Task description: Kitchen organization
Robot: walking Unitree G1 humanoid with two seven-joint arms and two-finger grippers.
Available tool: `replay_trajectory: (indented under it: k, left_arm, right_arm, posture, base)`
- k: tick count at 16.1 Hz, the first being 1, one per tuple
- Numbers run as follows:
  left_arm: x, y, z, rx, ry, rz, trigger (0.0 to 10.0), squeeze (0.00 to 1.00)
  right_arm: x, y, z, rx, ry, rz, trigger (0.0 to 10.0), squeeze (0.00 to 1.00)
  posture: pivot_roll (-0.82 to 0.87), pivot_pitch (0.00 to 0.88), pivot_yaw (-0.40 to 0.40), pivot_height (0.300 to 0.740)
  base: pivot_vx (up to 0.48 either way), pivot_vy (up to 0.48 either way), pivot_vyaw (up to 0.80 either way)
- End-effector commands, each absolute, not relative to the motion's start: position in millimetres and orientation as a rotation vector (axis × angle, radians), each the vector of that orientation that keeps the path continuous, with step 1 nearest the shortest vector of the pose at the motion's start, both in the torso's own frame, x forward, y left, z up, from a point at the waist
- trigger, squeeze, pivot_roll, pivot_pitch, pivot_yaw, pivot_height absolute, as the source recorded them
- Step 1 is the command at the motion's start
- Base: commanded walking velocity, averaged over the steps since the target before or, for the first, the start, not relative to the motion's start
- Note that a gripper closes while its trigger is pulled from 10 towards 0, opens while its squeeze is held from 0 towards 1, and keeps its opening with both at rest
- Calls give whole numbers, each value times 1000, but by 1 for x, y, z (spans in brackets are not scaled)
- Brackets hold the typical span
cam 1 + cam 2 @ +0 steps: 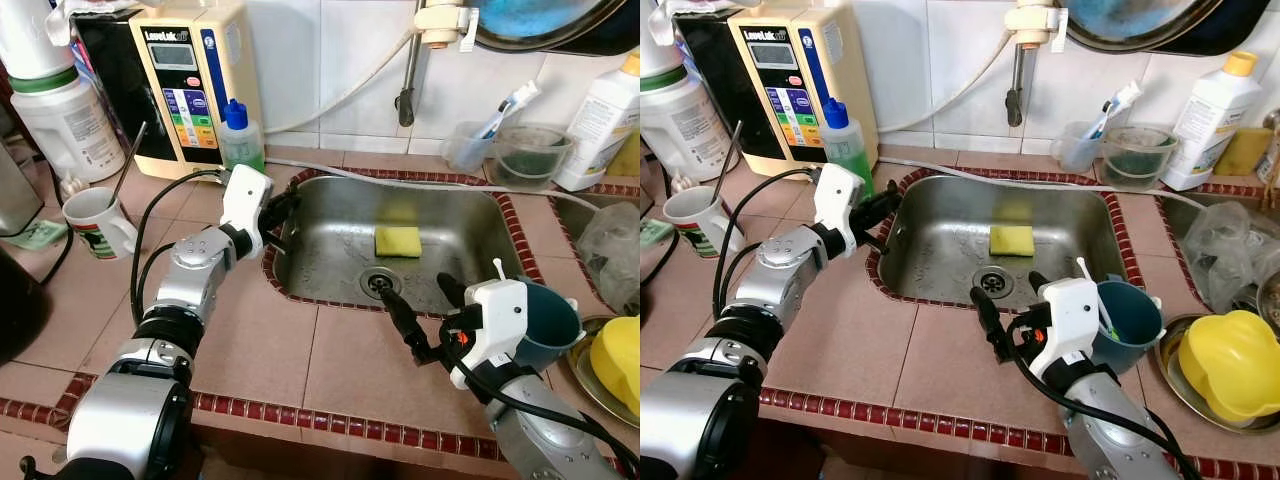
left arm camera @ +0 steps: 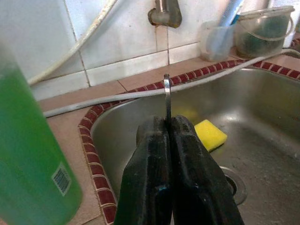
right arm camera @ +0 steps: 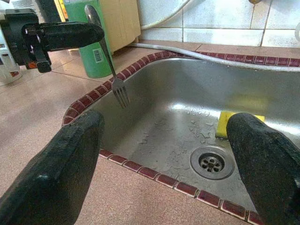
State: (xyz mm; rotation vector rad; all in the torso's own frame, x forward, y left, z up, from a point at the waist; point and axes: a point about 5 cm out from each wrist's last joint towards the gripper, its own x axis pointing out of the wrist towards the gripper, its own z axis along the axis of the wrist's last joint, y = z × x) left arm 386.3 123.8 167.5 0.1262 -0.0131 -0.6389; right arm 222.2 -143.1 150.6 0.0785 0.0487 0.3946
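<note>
Steel fork (image 3: pixel 111 70) — light, stiff, slick — hangs tines-down over the sink (image 1: pixel 330 275) edge, pinched mid-handle in the left gripper (image 1: pixel 283 208) jaws; a hold nearer the neck would swing less. Right gripper (image 1: pixel 420 310) jaws gape, holding nothing, just beside a teal cup (image 1: pixel 545 325); a yellow sponge (image 1: pixel 398 241) lies in the sink beyond them.

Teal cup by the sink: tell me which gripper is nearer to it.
Right. The right gripper hovers open at the sink's front edge, just beside the teal cup. The left gripper, holding a fork, is across the sink.
</note>
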Motion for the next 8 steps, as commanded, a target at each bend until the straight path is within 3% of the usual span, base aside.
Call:
replay_trajectory:
  k: [1,8]
  left_arm:
    - [388,122,169,151,-2,-656,10000,0]
    - [374,99,153,165,45,-841,10000,0]
  right_arm:
    - [222,-144,150,77,52,380,10000,0]
    - [223,-145,150,71,44,370,10000,0]
  posture:
    - [-187,18,86,740]
    - [-194,4,92,740]
  base:
    - [0,0,0]
    - [0,0,0]
